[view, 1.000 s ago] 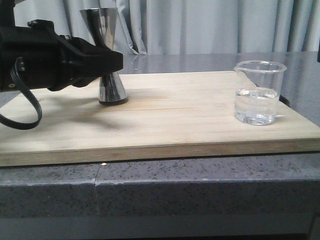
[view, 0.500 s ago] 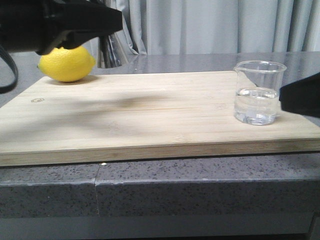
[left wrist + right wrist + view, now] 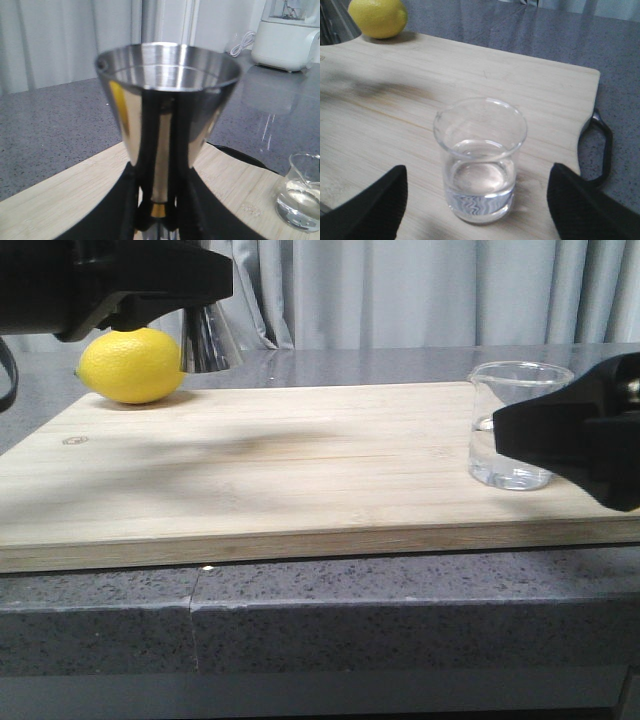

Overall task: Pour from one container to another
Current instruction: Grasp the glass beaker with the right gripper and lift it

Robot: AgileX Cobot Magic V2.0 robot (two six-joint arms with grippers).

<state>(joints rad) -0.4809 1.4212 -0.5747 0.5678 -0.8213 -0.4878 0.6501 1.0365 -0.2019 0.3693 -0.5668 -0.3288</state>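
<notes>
My left gripper (image 3: 157, 220) is clamping the shiny steel hourglass jigger (image 3: 167, 125) at its gold-banded waist, holding it upright above the pale wooden board (image 3: 300, 470); my left wrist view and the exterior front-facing view are showing that grip. My right gripper (image 3: 475, 200) is sitting spread wide, the small clear glass beaker of water (image 3: 480, 157) standing between its fingers, untouched. Half a second ago that gripper was only edging in. A yellow lemon (image 3: 132, 365) is resting just beyond my left gripper.

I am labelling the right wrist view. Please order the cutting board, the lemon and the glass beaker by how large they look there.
1. Cutting board, by far the largest.
2. Glass beaker.
3. Lemon, partly cut off by the frame edge.
The beaker stands much nearer the camera, so its lead over the lemon may be only apparent.
</notes>
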